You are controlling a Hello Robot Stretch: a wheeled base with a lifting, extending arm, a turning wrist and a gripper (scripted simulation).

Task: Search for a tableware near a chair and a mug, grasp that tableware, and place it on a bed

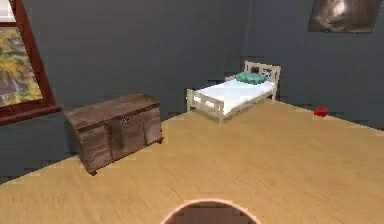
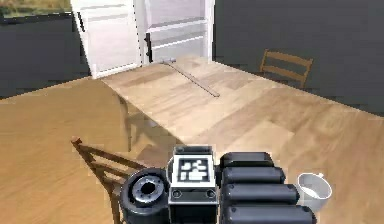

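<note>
Tableware (image 2: 194, 78), as far as I can judge, is the thin grey strip lying flat on the far part of the desk (image 2: 250, 115) in the arm side view. It lies toward the white door (image 2: 150, 35), with the far chair (image 2: 286, 67) off to its right. The white mug (image 2: 312, 190) sits well apart from it, low at the picture's right. The strip is too small for me to say whether it is a knife, fork or spoon. I expect it to be light, stiff and hard, probably metal. That would make it not fragile but slick, and it lies so low against the wood that it could skid or pivot instead of lifting. I would take it across its narrow width near the middle of its length, coming straight down, so that it hangs level. The pincer (image 2: 146, 193) shows as a dark round body left of the white marker square (image 2: 192, 168), at the bottom edge, well short of the tableware. I cannot make out its fingers, so I cannot tell its state or whether it holds anything. The bed (image 1: 235, 92) stands in the forward view's far corner.
</note>
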